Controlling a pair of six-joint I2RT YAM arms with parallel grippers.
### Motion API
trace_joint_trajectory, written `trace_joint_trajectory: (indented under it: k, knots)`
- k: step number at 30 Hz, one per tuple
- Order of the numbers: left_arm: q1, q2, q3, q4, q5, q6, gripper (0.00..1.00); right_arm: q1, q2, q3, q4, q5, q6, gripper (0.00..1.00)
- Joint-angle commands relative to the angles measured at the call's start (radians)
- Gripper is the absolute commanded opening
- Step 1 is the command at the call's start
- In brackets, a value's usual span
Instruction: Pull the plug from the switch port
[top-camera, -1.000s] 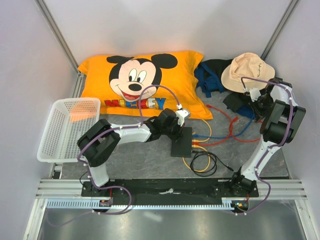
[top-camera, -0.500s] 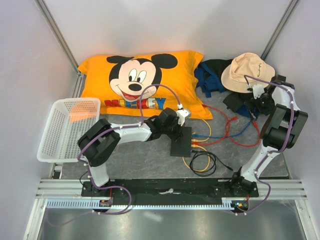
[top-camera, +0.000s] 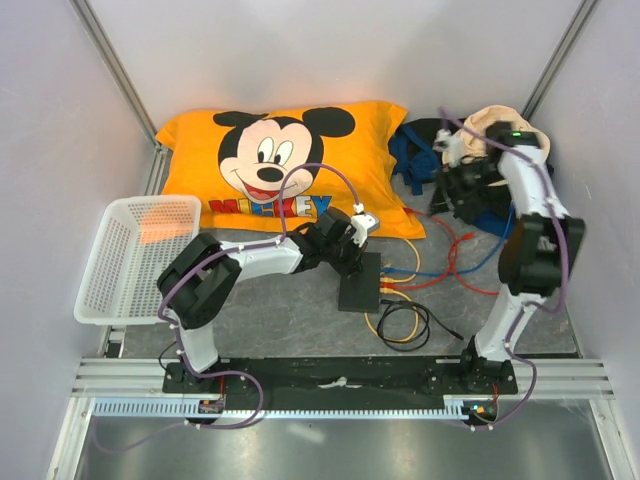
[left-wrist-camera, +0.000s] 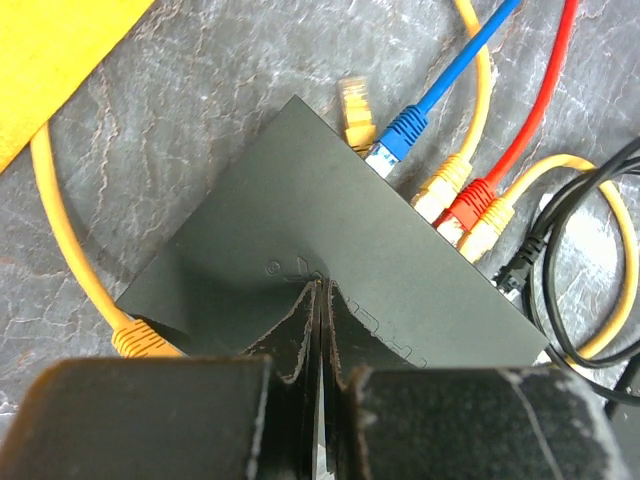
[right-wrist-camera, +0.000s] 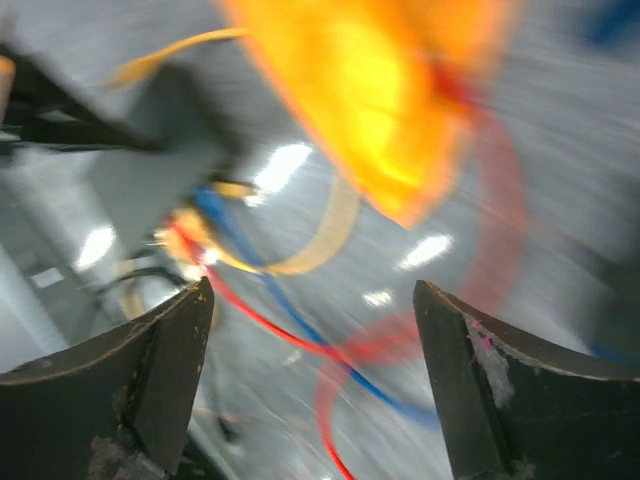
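Observation:
The switch (top-camera: 360, 284) (left-wrist-camera: 330, 240) is a flat black box on the grey table. My left gripper (top-camera: 350, 256) (left-wrist-camera: 320, 286) is shut, its tips pressed on the switch's top. Along the socket edge sit a blue plug (left-wrist-camera: 400, 134), a yellow plug (left-wrist-camera: 446, 184), a red plug (left-wrist-camera: 472, 204) and another yellow plug (left-wrist-camera: 490, 220). One more yellow plug (left-wrist-camera: 355, 108) lies askew by the far corner; whether it is seated I cannot tell. My right gripper (top-camera: 452, 192) (right-wrist-camera: 310, 290) hangs open and empty at the back right, its view blurred.
Red, blue, yellow and black cables (top-camera: 440, 262) trail right of the switch. An orange Mickey pillow (top-camera: 285, 165) lies behind it. A white basket (top-camera: 135, 255) stands at the left. A tan hat (top-camera: 490, 125) rests on dark bags (top-camera: 420, 150) at the back right.
My right gripper has opened and swung up and left, from beside the hat to over the dark bags. The left gripper stays shut on the switch's top.

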Motion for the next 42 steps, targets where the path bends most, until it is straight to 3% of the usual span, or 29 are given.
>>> trace_joint_trajectory:
  k: [1,5,11,14,18,22,35,42]
  knots:
    - [0.053,0.085,0.026,-0.22,-0.009,0.122,0.02,0.136,0.208,-0.008,-0.122,-0.177,-0.012,0.85]
    - [0.108,0.107,0.08,-0.283,-0.005,0.2,0.02,0.202,0.394,0.052,-0.217,-0.191,-0.096,0.78]
    - [0.156,0.125,0.114,-0.324,0.004,0.214,0.02,0.252,0.499,0.035,-0.217,-0.219,-0.142,0.73]
    - [0.156,0.106,0.117,-0.341,0.04,0.193,0.02,0.263,0.514,0.017,-0.215,-0.246,-0.155,0.68]
    - [0.15,-0.054,0.116,-0.341,0.098,0.186,0.02,0.263,0.477,-0.021,-0.215,-0.285,-0.167,0.67]
    - [0.109,-0.103,0.082,-0.341,0.174,0.214,0.02,0.292,0.463,-0.072,-0.217,-0.279,-0.197,0.66]
    - [0.044,0.052,0.071,-0.258,0.067,0.029,0.02,0.302,0.437,-0.172,-0.218,-0.282,-0.23,0.61]
    - [0.046,0.122,0.1,-0.266,0.07,0.027,0.02,0.312,0.502,-0.164,-0.217,-0.272,-0.185,0.59]
